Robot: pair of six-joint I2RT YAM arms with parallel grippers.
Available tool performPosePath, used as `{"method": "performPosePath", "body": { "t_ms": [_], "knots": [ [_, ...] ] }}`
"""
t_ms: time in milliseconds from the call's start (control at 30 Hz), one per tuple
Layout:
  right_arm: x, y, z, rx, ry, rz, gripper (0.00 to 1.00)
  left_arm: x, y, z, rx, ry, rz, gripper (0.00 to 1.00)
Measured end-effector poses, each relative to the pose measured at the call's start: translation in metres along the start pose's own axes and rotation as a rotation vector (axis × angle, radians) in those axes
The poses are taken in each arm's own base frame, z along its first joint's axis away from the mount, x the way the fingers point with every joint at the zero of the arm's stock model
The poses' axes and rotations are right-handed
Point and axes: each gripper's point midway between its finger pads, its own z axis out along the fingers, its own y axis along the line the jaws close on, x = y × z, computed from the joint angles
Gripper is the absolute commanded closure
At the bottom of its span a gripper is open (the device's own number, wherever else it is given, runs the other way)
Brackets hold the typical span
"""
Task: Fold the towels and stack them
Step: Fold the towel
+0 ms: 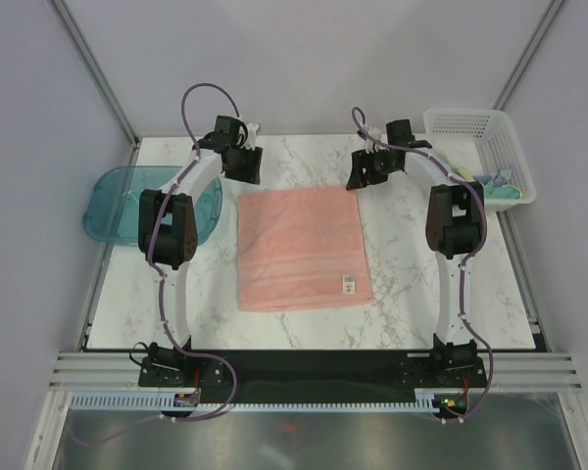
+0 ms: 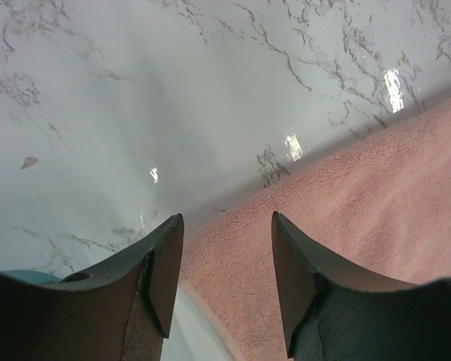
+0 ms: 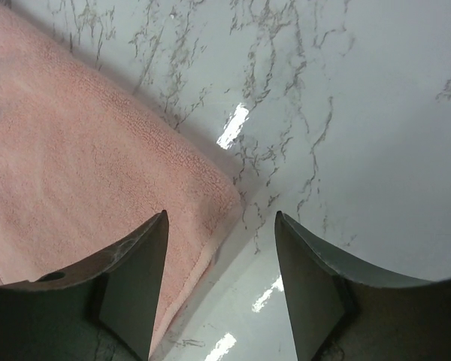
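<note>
Top external view showed the salmon-pink towel [image 1: 299,250] lying flat as a tidy rectangle in the middle of the marble table [image 1: 412,294], with its small white tag [image 1: 349,285] near the 5 o'clock corner. The left gripper [image 1: 243,162] hung at the towel's 11 o'clock corner and the right gripper [image 1: 365,171] at its 1 o'clock corner, both arms reaching in from the near edge. A translucent teal tray [image 1: 108,201] sat at 9 o'clock from the towel, partly behind the left arm. A white mesh basket [image 1: 461,116] stood at 2 o'clock, and the other towels [image 1: 498,184], pale yellow and light blue, were bunched in its near end.

In the left wrist view the left gripper [image 2: 227,226] had its jaws apart with nothing between them. The pink towel's [image 2: 361,210] far edge ran diagonally beneath, and its corner lay under the gap.

In the right wrist view the right gripper [image 3: 222,222] was likewise spread and empty. The towel's [image 3: 75,150] corner ended just under the gap, and bare marble lay beneath the finger on the right. I could not tell whether either set of fingertips touched the cloth.
</note>
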Motion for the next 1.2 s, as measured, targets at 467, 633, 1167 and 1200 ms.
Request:
{"method": "performPosePath", "body": {
  "t_ms": [467, 633, 1167, 1200],
  "knots": [
    [0.026, 0.01, 0.016, -0.118, 0.067, 0.012, 0.53, 0.036, 0.008, 0.012, 0.062, 0.118, 0.03, 0.5],
    [0.021, 0.011, 0.014, -0.127, 0.055, 0.014, 0.79, 0.048, 0.008, 0.02, 0.069, 0.156, 0.03, 0.61],
    [0.031, -0.03, 0.002, -0.012, 0.05, 0.095, 1.0, 0.015, -0.021, 0.026, 0.14, 0.091, 0.05, 0.98],
    [0.03, -0.034, -0.001, 0.004, 0.048, 0.1, 1.0, 0.009, -0.025, 0.028, 0.143, 0.08, 0.051, 0.98]
  ]
}}
